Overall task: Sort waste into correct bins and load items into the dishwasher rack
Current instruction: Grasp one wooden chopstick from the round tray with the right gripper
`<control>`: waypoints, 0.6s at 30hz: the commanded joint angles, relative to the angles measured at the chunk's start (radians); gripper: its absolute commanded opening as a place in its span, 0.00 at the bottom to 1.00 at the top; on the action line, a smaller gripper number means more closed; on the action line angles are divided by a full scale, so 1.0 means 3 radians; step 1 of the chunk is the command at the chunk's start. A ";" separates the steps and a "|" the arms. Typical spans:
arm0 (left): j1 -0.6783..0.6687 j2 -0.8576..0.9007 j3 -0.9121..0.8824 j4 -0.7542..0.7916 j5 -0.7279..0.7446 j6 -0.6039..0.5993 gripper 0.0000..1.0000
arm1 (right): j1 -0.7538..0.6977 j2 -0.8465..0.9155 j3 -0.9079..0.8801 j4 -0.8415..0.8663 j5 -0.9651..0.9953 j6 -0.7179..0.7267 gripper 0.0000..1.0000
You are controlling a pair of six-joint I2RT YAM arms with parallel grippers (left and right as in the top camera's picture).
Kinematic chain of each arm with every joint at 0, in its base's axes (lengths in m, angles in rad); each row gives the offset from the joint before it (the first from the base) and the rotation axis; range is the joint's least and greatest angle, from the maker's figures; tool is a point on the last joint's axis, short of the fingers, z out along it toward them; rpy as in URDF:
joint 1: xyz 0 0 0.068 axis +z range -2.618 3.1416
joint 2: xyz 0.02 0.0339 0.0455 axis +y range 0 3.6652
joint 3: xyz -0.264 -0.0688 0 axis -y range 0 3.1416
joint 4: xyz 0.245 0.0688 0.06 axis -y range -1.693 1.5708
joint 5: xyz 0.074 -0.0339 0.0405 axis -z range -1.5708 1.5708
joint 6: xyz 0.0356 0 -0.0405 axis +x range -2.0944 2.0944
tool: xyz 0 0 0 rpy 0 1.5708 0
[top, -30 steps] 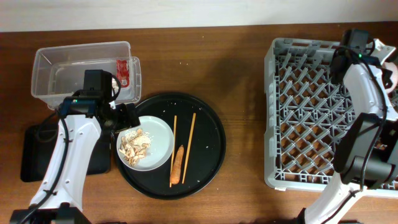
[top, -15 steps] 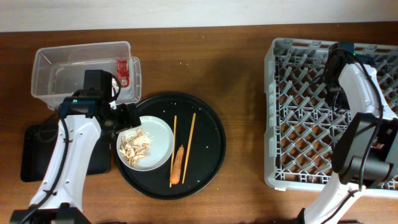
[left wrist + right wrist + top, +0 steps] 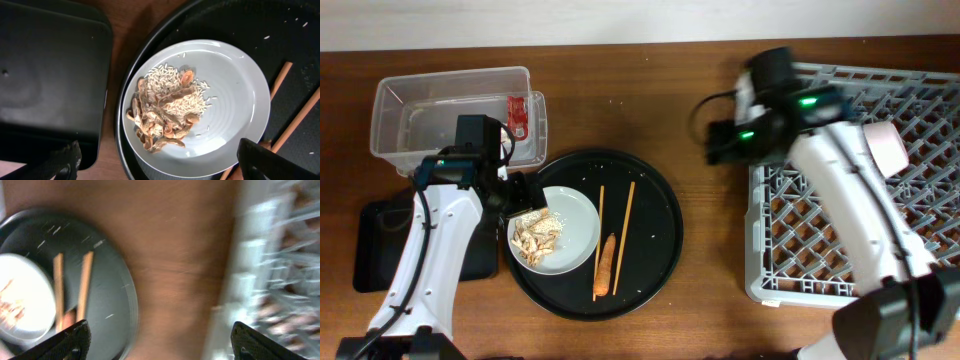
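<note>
My left gripper (image 3: pixel 520 193) (image 3: pixel 160 167) is open, its jaws hovering above the left rim of the pale plate (image 3: pixel 575 225) (image 3: pixel 235 110). The plate carries beige food scraps (image 3: pixel 534 233) (image 3: pixel 165 107). Beside it lie two chopsticks (image 3: pixel 626 215) (image 3: pixel 281 82) and an orange carrot (image 3: pixel 605 265). The clear tub (image 3: pixel 440 95) holds the red wrapper (image 3: pixel 517 114). The black rectangular tray (image 3: pixel 375 250) (image 3: pixel 50 75) sits under my left arm. My right gripper (image 3: pixel 716 140) (image 3: pixel 160 345) is open and empty, between the round tray and the grey rack (image 3: pixel 820 250). A pale vessel (image 3: pixel 885 145) lies in the rack.
The large round black tray (image 3: pixel 655 235) (image 3: pixel 107 280) holds the plate, chopsticks and carrot. Bare wooden table runs between it and the rack's left wall. The right wrist view is blurred by motion.
My right arm swung left from the rack's far right corner to its left edge and its jaws opened. The pale vessel now lies uncovered in the rack. The left arm stayed put.
</note>
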 commanded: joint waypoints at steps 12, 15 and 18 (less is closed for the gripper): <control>0.0067 -0.0062 0.0006 -0.0132 -0.0238 -0.0020 0.99 | 0.1389 0.1207 -0.0061 0.0491 0.0281 0.1303 0.78; 0.0067 -0.0062 0.0006 -0.0132 -0.0237 -0.0020 0.99 | 0.1451 0.1382 -0.0064 0.0682 0.0281 0.1386 0.72; 0.0067 -0.0062 0.0006 -0.0132 -0.0237 -0.0020 0.99 | 0.1514 0.1483 -0.0064 0.0787 0.0332 0.1589 0.71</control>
